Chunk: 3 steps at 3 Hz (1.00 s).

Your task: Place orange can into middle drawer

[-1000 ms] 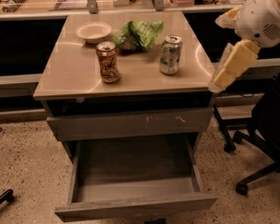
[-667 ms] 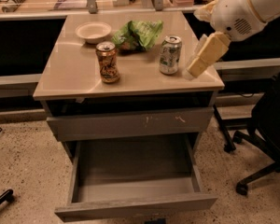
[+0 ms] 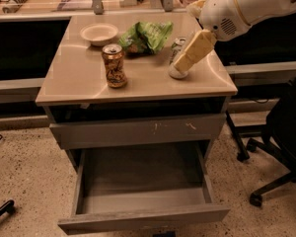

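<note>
Orange-brown patterned drink can upright on tan tabletop - well apart from cream gripper, jaws open, beside silver-and-green can. Wide grey middle drawer open below.

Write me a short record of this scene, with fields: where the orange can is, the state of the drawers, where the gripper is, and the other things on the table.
orange can: upright on the table, left of centre, not held
middle drawer: pulled open, nothing inside
upper drawer: shut, pale scratches on its front
gripper: well above the table's right side, in front of the silver can, apart from the orange can
behind the cans: bowl, green bag
</note>
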Each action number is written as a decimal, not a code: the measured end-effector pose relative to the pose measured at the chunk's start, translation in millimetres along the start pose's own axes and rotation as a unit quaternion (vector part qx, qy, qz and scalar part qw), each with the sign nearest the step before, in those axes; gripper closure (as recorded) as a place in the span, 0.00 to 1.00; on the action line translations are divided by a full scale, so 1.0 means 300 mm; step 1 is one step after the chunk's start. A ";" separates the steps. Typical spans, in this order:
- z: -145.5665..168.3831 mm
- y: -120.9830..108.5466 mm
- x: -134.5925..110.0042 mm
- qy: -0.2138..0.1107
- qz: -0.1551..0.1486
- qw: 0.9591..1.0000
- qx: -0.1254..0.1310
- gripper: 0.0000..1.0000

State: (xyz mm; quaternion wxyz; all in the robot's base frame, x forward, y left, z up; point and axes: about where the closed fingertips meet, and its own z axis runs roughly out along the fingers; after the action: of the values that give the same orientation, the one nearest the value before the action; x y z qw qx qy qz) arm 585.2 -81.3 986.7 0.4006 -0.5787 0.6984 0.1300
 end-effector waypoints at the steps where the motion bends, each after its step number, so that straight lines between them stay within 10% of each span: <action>1: 0.022 0.001 0.007 0.003 0.004 1.000 0.009 0.00; 3: 0.288 -0.053 -0.015 -0.029 0.002 0.999 0.019 0.00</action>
State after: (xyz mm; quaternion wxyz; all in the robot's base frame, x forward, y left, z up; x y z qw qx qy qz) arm 635.1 -27.0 938.5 0.4318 -0.5656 0.6897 0.1341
